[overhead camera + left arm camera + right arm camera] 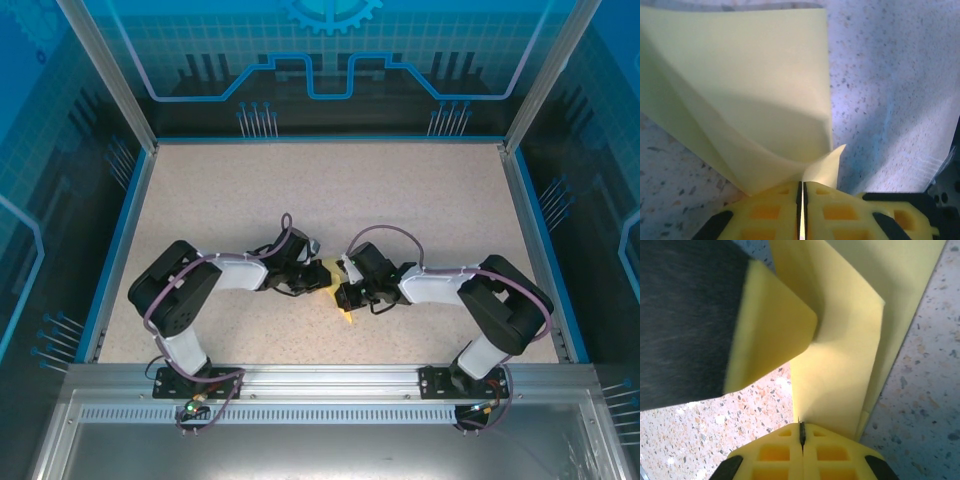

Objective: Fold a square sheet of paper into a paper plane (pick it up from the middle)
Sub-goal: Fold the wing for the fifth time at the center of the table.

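From the rail (pixel 330 378) at the near edge, my left arm (pixel 190 285) and right arm (pixel 480 290) bend inward and meet nose to nose around the middle of the bench (pixel 300 180). The square sheet of paper (pixel 333 275) sits between them there, a small yellow patch mostly covered by the two wrists. On the left wrist camera, the left jaws stand almost together with only a hairline slit between them. They pinch an edge of the sheet, which spreads away from them creased and partly folded, one small flap curling beside the slit. On the right wrist camera, the right jaws are pressed together on the sheet's near edge. Further along, a yellow finger (pixel 770 330) of the left arm presses against the folded paper. I cannot tell whether the sheet touches the bench. Beyond lies speckled bench up to the blue-lit back wall (pixel 330 70).
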Action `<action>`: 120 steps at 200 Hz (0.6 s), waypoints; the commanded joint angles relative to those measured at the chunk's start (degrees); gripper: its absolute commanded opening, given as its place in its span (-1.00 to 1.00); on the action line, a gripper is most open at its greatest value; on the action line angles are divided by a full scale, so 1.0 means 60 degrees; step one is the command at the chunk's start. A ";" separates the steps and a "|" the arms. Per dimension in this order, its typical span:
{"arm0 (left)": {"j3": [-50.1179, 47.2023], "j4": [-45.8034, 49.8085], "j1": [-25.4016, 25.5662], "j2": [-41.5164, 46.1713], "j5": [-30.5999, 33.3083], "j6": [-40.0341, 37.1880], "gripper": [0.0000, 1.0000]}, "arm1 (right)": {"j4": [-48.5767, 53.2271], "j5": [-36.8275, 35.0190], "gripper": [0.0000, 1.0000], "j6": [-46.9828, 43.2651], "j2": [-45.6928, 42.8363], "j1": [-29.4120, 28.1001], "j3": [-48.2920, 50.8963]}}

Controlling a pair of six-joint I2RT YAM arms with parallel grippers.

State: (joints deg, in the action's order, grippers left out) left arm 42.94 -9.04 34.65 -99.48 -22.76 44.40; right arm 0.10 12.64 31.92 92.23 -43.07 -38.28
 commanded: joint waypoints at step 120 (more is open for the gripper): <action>0.0974 0.0878 -0.0414 -0.0531 0.0927 -0.2449 -0.70 | 0.1066 -0.0165 -1.00 -0.0259 0.0458 0.0132 0.0375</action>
State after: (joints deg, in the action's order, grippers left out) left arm 47.22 -4.56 33.12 -100.57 -18.74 32.16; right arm -0.08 13.52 31.46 92.38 -42.70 -38.24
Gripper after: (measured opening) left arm 0.152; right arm 0.044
